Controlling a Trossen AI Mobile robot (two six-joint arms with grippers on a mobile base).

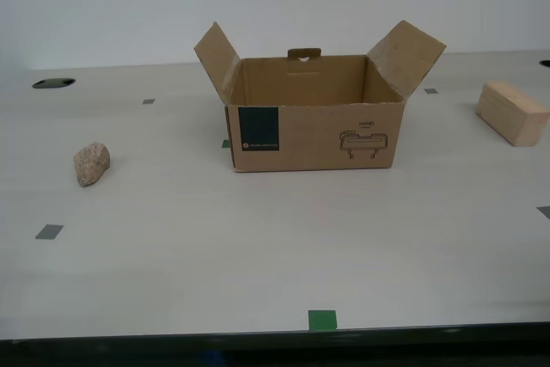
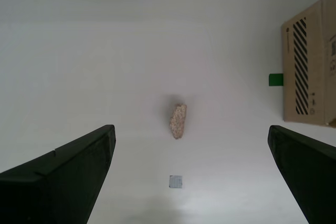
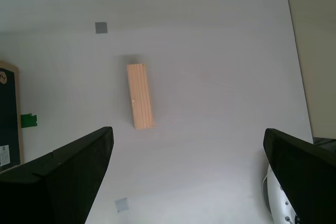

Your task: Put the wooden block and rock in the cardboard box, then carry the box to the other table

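Cardboard box (image 1: 314,131), navy label unreadable, my first gripper (image 3: 186,177) wide, my second gripper (image 2: 191,174) wide

No legible text on cardboard box (image 1: 314,131)

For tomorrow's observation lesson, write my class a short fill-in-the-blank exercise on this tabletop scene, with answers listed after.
1. The cardboard box stands with its flaps ____.
2. The rock lies toward the exterior view's ____ of the box.
3. Below my first gripper lies the wooden ____.
4. The jaws of my second gripper are ____, above the rock.

Answers: open; left; block; open
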